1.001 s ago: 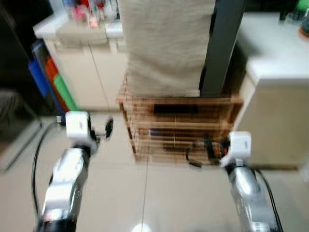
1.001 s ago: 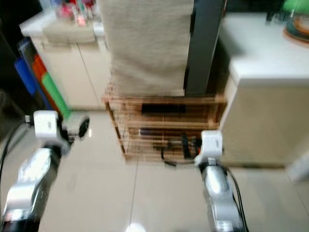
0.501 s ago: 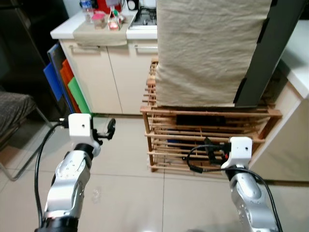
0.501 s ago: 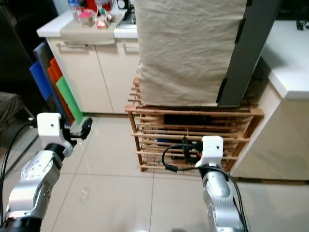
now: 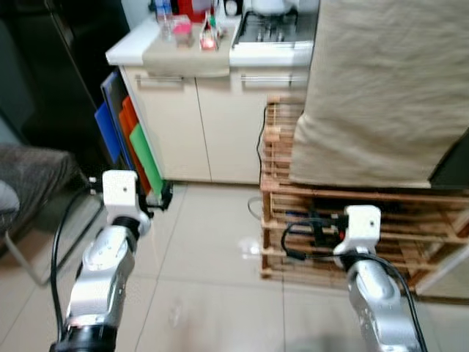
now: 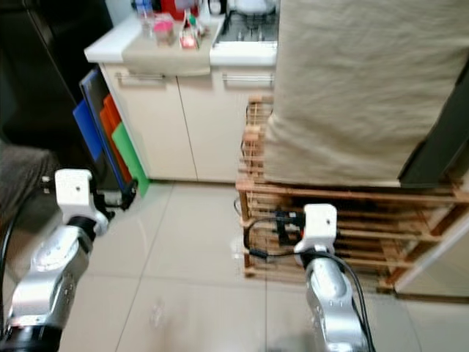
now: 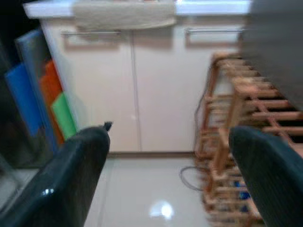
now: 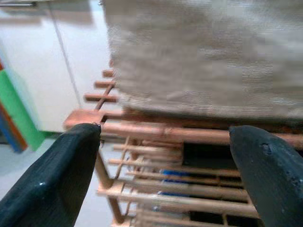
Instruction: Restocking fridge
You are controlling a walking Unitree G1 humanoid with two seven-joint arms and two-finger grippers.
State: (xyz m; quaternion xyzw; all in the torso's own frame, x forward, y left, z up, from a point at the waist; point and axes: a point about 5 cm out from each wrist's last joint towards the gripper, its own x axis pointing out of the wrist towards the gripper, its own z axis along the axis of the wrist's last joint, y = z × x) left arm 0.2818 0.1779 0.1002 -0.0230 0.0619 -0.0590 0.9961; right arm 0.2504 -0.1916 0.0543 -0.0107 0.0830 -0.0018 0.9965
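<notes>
Fridge (image 5: 69, 73): a tall, black appliance front at the far left of the scene, standing upright on the tiled floor. Its surface is dark and glossy, with one slanting vertical line running down the upper part; whether this is a door edge or a handle cannot be told. No door stands open. It sits just beside the cream counter unit (image 5: 212, 125), with coloured boards (image 5: 128, 143) leaning upright between the two.
</notes>
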